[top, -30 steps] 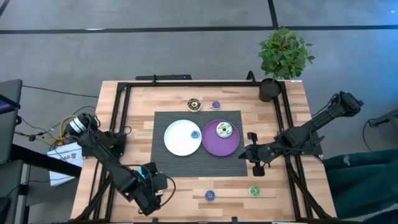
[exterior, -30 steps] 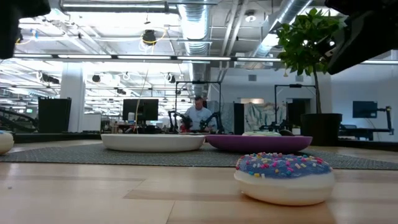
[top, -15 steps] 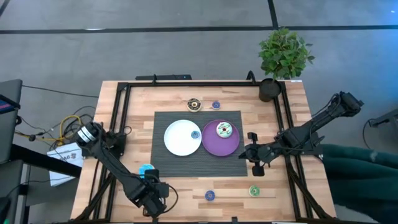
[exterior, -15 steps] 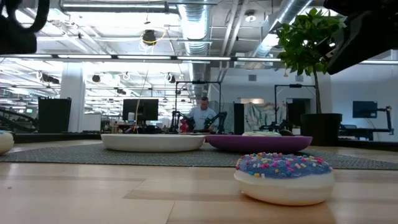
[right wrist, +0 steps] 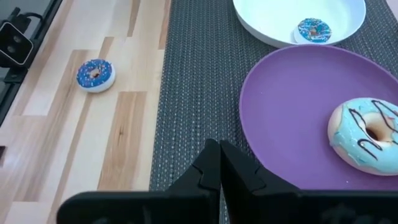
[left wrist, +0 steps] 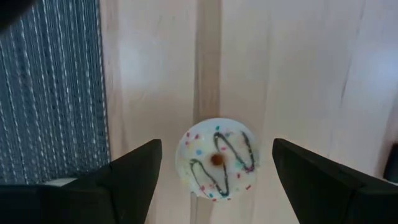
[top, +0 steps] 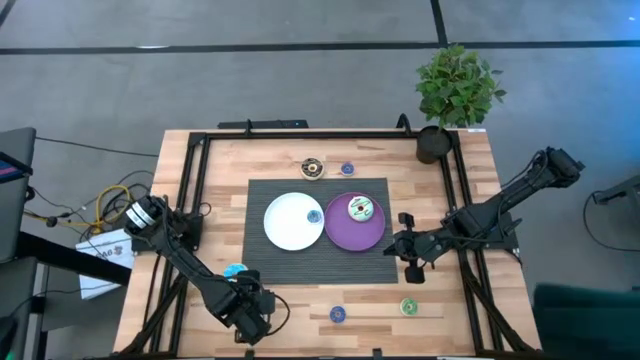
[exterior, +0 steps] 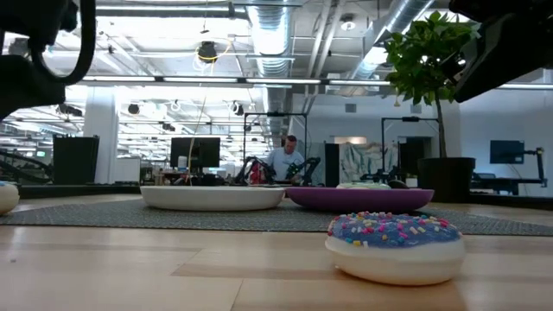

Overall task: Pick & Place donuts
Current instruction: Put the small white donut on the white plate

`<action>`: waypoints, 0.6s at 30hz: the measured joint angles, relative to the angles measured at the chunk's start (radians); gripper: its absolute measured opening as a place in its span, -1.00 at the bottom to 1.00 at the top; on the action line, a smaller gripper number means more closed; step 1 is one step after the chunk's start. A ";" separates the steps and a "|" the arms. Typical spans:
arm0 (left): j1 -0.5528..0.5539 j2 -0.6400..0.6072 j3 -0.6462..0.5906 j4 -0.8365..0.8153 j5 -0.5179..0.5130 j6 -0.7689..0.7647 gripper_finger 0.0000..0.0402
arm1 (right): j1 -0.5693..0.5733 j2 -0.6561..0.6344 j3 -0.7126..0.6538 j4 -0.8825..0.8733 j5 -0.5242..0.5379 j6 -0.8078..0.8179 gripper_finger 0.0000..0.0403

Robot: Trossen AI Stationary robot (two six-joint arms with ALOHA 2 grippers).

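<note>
High view, and I start with the biggest thing: the wooden table (top: pixel 470 200), with the dark mat (top: pixel 262 262) lying in its middle. On the mat sit the white plate (top: pixel 285 225) and the purple plate (top: pixel 345 232), touching side by side. A small blue donut (top: pixel 315 216) lies in the white plate near the purple one. A pale blue donut (top: pixel 360 209) lies in the purple plate.

My left gripper (top: pixel 250 312) hangs over the bare wood at the near edge, just off the mat's corner. Its fingers are spread wide. My left wrist view shows what the high view hides: a white donut (left wrist: pixel 217 158) with brown squiggles lies right between the two fingers (left wrist: pixel 134 171), and neither finger touches it.

My right gripper (top: pixel 404 246) waits at the purple plate's right side, fingers pressed together, holding nothing. Its wrist view shows the pale blue donut close ahead on the plate.

More donuts lie on the wood: a brown donut (top: pixel 313 168), a second blue donut (top: pixel 347 169), a third blue donut (top: pixel 338 314) and a green donut (top: pixel 409 307).

The low view shows one more thing: a person (exterior: pixel 285 161) far off in the room.
</note>
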 joint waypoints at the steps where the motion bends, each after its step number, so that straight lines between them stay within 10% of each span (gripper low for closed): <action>1: 0.000 0.000 -0.001 0.001 -0.006 -0.010 0.50 | 0.000 0.000 0.000 0.000 0.000 0.002 -1.00; 18: -0.002 0.022 -0.004 -0.014 -0.006 0.011 0.50 | 0.000 0.000 0.000 0.000 0.000 0.001 -1.00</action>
